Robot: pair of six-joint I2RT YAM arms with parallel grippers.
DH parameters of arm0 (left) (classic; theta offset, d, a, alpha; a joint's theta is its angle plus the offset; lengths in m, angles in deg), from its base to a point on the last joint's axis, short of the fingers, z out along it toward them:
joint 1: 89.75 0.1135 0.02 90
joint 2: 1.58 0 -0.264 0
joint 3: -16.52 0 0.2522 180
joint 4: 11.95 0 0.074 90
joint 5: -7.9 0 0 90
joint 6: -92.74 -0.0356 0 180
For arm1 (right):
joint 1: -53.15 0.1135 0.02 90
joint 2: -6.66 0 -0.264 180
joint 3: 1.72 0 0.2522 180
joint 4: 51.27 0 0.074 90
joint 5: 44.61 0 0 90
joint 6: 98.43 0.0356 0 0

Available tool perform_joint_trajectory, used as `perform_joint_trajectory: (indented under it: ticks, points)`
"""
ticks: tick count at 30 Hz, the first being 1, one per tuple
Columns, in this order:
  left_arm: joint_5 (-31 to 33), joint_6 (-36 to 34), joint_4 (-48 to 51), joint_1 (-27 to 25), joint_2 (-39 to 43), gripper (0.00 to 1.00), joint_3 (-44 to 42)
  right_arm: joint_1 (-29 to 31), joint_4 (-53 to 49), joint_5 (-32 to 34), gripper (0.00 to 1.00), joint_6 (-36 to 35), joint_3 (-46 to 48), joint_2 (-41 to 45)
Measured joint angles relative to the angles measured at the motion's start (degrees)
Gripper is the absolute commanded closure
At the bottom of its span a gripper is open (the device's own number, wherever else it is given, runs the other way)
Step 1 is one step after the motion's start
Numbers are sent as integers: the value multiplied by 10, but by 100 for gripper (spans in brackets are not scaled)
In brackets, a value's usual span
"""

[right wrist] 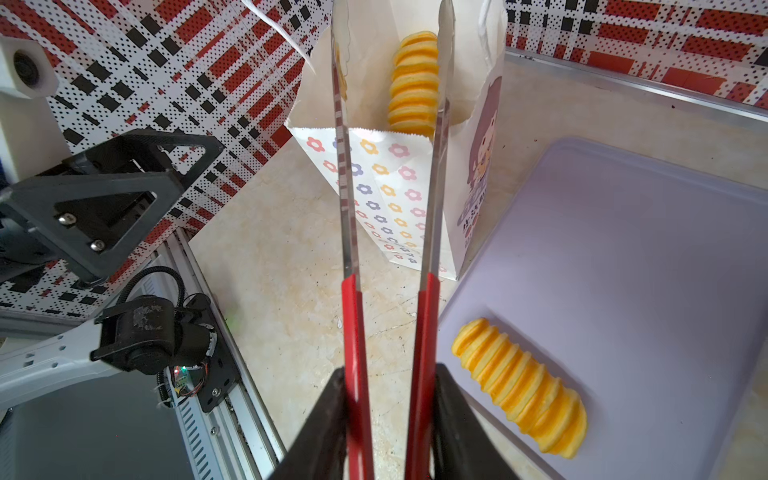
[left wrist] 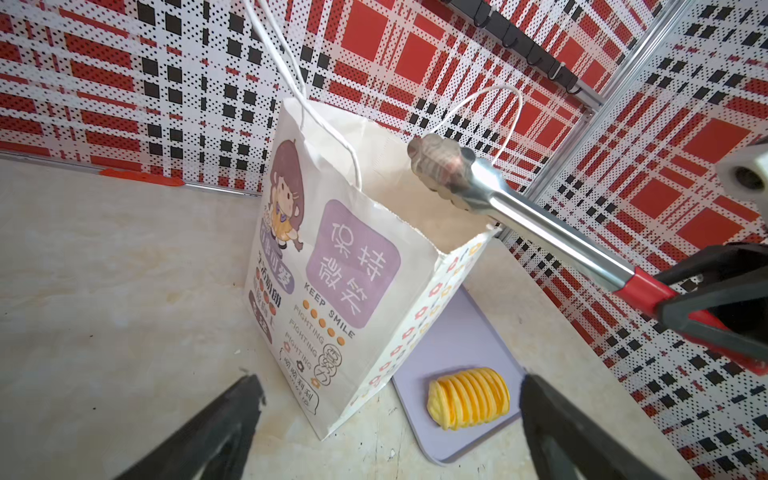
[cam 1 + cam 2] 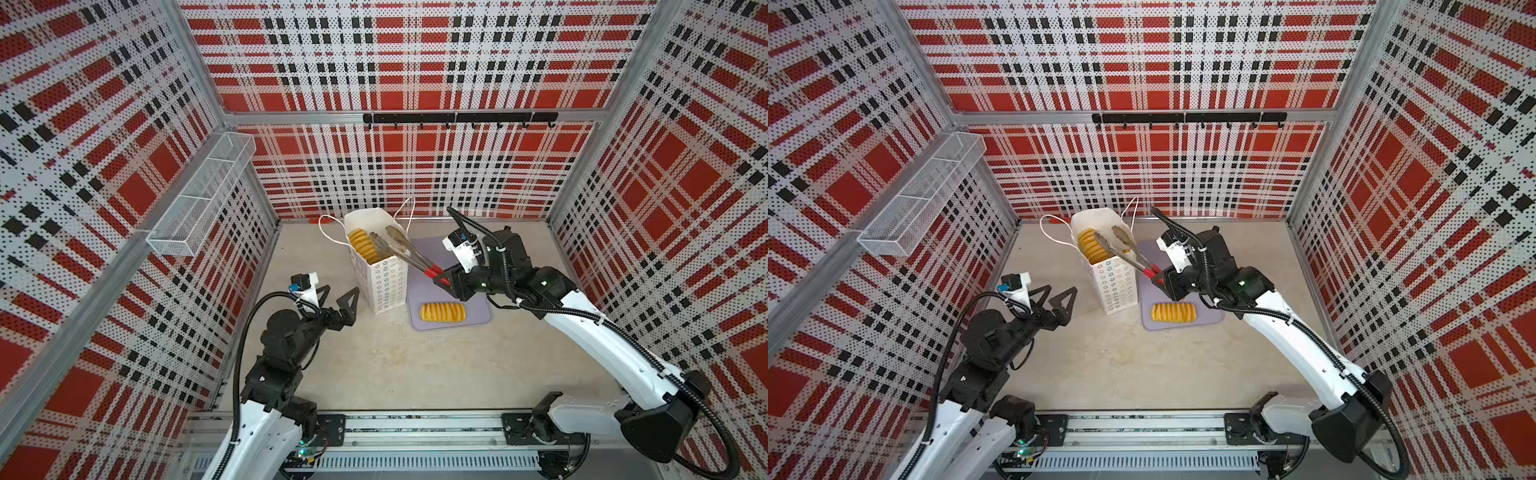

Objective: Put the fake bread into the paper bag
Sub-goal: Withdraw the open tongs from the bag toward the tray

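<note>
fake bread [image 3: 361, 246] stands inside the paper bag [image 3: 386, 286]; another loaf [image 3: 442, 312] waits on the tray [image 1: 623, 249]. right hand [image 3: 442, 279] clamps the tongs [image 3: 401, 249], tips apart above the bag, seemingly to release; left hand [image 3: 343, 291] spread apart, empty.

Metal tongs [image 2: 519, 216] over paper bag [image 2: 353, 257]; bread [image 2: 467, 399] on tray [image 2: 465, 332].

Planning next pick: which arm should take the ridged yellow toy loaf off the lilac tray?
Right: the right gripper holds the red-handled metal tongs above the lilac tray; the open left gripper is to the left of the white paper bag.
</note>
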Motion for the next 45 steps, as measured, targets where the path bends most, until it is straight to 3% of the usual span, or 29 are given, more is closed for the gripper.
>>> perform_joint_trajectory:
  ticks: [8, 17, 27, 34, 45]
  points:
    - [-8, 0, -4, -34, -2, 0, -3, 1, 5, 12, 66, 17, 31, 89]
    - [5, 0, -6, -169, -7, 0, -4, 1, -1, 48, 66, 69, 137, 242]
    - [35, 0, -6, -302, -70, 1, -4, 1, -123, 121, 67, 140, 184, 353]
    - [35, -16, -9, -353, -150, 1, 9, 1, -212, 144, 67, 137, 181, 348]
    - [37, -49, -13, -361, -177, 0, 35, 1, -231, 144, 66, 15, 99, 272]
